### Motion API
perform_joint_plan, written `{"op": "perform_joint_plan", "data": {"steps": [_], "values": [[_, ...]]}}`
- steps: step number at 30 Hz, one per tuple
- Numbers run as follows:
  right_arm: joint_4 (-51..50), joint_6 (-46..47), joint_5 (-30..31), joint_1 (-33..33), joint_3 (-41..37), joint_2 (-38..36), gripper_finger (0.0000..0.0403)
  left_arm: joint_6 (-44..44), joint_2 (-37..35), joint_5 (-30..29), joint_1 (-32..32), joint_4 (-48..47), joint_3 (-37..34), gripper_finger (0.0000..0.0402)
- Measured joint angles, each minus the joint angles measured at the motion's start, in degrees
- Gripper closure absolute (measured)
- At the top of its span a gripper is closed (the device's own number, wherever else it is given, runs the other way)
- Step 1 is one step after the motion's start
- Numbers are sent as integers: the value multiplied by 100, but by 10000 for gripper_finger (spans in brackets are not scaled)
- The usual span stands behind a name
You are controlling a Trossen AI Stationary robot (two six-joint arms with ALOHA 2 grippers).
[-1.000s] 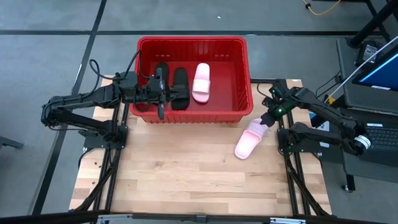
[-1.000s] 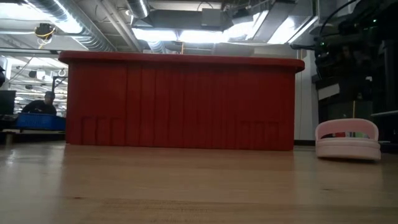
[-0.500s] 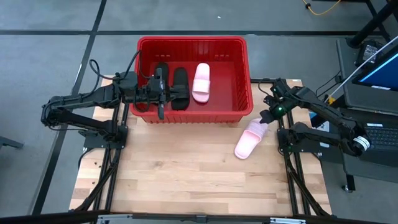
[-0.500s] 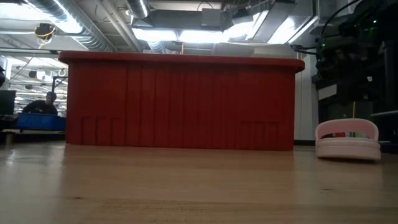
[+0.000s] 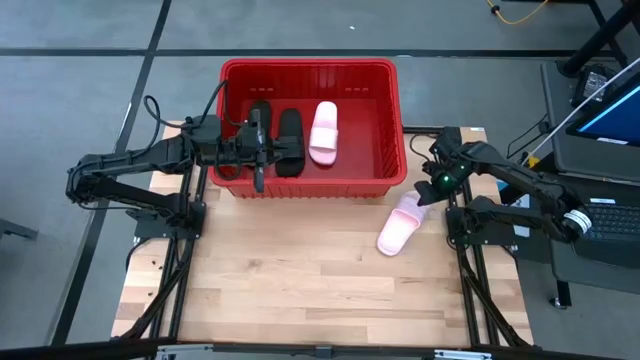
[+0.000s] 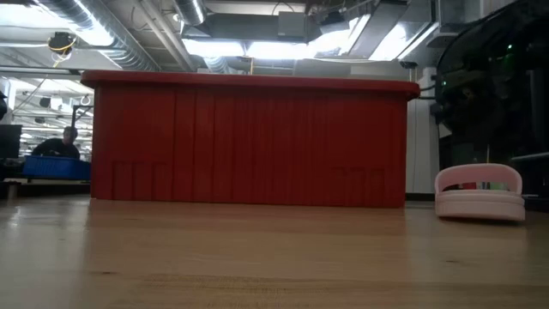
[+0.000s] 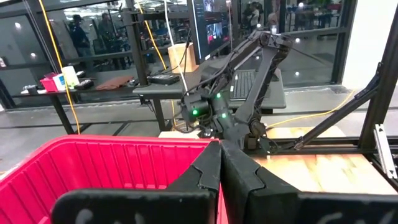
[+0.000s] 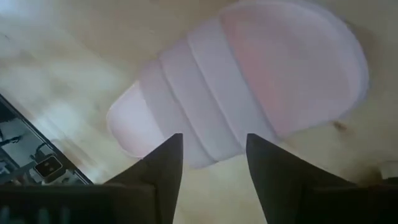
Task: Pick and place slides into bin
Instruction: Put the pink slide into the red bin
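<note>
The right gripper (image 5: 428,193), fingers spread and holding nothing, hangs just above the toe end of the pink slide (image 5: 398,223), which lies flat on the table (image 5: 300,290) just outside the red bin (image 5: 395,100).

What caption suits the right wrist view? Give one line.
Open right gripper poised above the last pink slide lying on the wooden table.

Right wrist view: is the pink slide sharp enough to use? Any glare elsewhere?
Right wrist view: pink slide soft and blurred, fills the frame beyond the open right gripper. Low view: ceiling lights blown out above the red bin. High view: evenly lit.
</note>
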Motion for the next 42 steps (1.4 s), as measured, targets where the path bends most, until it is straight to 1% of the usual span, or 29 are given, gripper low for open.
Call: {"op": "perform_joint_plan", "data": {"steps": [8,12,15,19,23,25,28,30,36,42], "values": [[743,-127,4,0,-137,314,226,-2,0,2,0,0,0,398],[766,-344,13,0,-137,389,226,-13,0,2,0,-2,0,400],[764,-298,29,0,-137,451,226,-15,0,2,0,-2,0,399],[764,-149,303,0,-137,592,226,-15,0,4,0,-2,0,399],[744,-152,288,2,-138,781,226,-15,0,20,0,-10,0,399],[711,-156,132,2,-140,880,226,-15,0,20,0,-40,0,398],[666,-269,-415,2,-140,1004,226,-15,0,20,0,-46,0,400],[627,-326,-654,9,-140,1062,226,-15,0,20,0,-46,0,400],[487,-304,-662,45,-150,1074,226,-14,0,20,0,-46,0,400],[590,-299,-652,402,-375,1074,226,-5,0,20,0,-46,0,397]]}}
